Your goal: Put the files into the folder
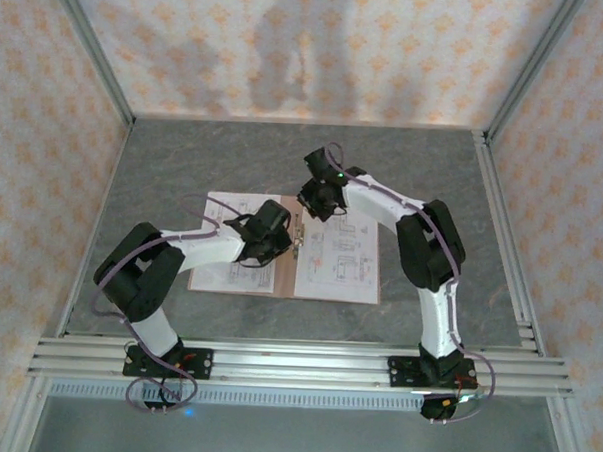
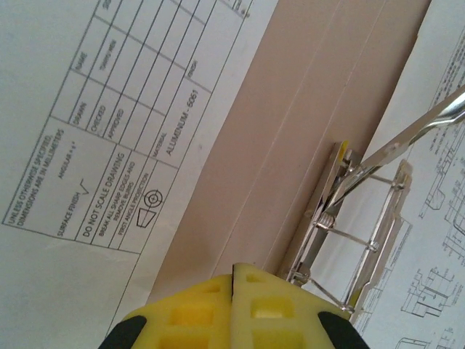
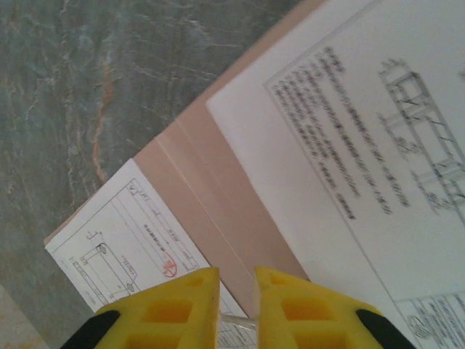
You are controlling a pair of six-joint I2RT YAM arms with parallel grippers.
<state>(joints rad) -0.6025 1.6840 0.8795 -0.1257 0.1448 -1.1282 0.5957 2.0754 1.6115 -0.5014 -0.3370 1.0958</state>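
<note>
Folder (image 2: 290, 145) mostly covered by files (image 1: 340, 258); left hand (image 2: 232, 270) clenched empty; right hand (image 3: 236, 280) slightly parted, its grip unclear.

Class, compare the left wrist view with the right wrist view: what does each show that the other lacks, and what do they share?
Left wrist, not right wrist: the metal clip's frame, a title block reading DO NOT SCALE DRAWING, and the left gripper, jaws shut. Right wrist, not left wrist: the grey table, a red stamp on a drawing, and the right gripper, jaws narrowly apart. Both: the folder lying open, its salmon centre strip bare, with the files on either side.
</note>
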